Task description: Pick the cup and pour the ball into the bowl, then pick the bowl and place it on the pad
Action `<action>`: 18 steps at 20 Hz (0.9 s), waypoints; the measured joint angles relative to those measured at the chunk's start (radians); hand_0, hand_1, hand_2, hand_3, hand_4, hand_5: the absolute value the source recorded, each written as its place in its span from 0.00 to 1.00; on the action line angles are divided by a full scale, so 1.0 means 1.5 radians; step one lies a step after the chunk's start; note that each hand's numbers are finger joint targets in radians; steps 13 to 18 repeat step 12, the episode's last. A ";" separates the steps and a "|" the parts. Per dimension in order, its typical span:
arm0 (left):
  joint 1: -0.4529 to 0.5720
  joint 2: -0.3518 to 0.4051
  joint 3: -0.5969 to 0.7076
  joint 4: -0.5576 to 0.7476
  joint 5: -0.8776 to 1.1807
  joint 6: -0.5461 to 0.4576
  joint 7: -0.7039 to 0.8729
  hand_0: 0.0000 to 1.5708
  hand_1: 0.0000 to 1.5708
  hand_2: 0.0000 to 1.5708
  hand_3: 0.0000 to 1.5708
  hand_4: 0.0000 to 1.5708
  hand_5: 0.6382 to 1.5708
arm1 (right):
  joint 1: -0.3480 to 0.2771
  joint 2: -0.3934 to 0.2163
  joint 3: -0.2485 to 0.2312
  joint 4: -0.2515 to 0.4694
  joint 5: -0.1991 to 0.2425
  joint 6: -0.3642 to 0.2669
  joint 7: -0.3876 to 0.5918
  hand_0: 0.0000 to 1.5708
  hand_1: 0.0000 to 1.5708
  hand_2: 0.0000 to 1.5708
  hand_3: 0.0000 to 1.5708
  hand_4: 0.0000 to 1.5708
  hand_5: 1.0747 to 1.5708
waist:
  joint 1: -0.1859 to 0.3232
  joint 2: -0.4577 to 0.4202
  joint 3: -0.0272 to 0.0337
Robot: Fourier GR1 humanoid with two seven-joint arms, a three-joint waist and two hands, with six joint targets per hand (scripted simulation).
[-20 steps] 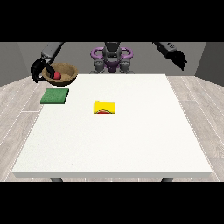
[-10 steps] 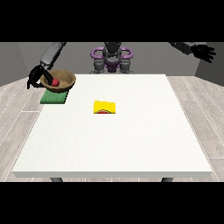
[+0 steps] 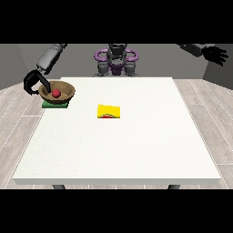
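A brown bowl (image 3: 65,94) with a red ball (image 3: 56,93) inside rests on the green pad (image 3: 54,104) at the table's far left corner. The hand at the view's left (image 3: 33,82) curls round the bowl's left rim. A yellow cup (image 3: 109,112) lies on its side near the middle of the white table (image 3: 118,150), with red showing at its lower edge. The hand at the view's right (image 3: 216,54) hangs high beyond the table's far right corner, fingers spread and holding nothing.
The robot's torso (image 3: 116,61) stands behind the table's far edge. Grey plank floor surrounds the table on both sides.
The bowl with the ball has come down onto the green pad, still in the hand at the view's left. The hand at the view's right has swung outward and higher.
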State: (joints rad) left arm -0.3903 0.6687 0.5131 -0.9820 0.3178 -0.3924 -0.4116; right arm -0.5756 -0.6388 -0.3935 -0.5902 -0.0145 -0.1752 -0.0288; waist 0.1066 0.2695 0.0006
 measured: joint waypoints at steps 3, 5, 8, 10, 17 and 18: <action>0.004 0.004 0.000 0.019 -0.005 -0.006 -0.012 0.00 0.00 0.00 0.00 0.75 0.98 | -0.006 0.006 0.007 0.004 -0.001 0.015 0.007 0.00 0.00 0.12 0.08 0.00 0.64 | -0.006 -0.007 -0.0002; 0.000 0.000 -0.008 0.009 -0.009 0.004 -0.003 0.00 0.00 0.00 0.00 0.69 1.00 | -0.019 -0.002 0.008 0.012 -0.002 0.025 0.015 0.00 0.00 0.00 0.08 0.00 0.59 | -0.005 -0.013 -0.0001; -0.003 -0.049 -0.053 -0.050 -0.016 0.028 0.050 0.00 0.00 0.00 0.00 0.57 0.99 | -0.022 -0.002 0.016 0.035 0.008 0.025 0.026 0.00 0.00 0.00 0.00 0.00 0.56 | 0.000 -0.056 0.0007; 0.002 -0.080 -0.083 -0.079 -0.024 0.047 0.088 0.00 0.00 0.00 0.00 0.57 0.99 | -0.022 -0.008 0.025 0.041 0.014 0.039 0.045 0.00 0.00 0.00 0.06 0.17 0.61 | 0.000 -0.101 0.0008; 0.006 -0.101 -0.103 -0.083 -0.036 0.064 0.110 0.00 0.00 0.00 0.00 0.57 0.99 | -0.045 -0.004 0.036 0.028 0.014 0.057 0.073 0.00 0.00 0.00 0.00 0.30 0.72 | -0.005 -0.144 0.0003; 0.006 -0.101 -0.103 -0.083 -0.036 0.064 0.110 0.00 0.00 0.00 0.00 0.57 0.99 | -0.045 -0.004 0.036 0.028 0.014 0.057 0.073 0.00 0.00 0.00 0.00 0.30 0.72 | -0.005 -0.144 0.0003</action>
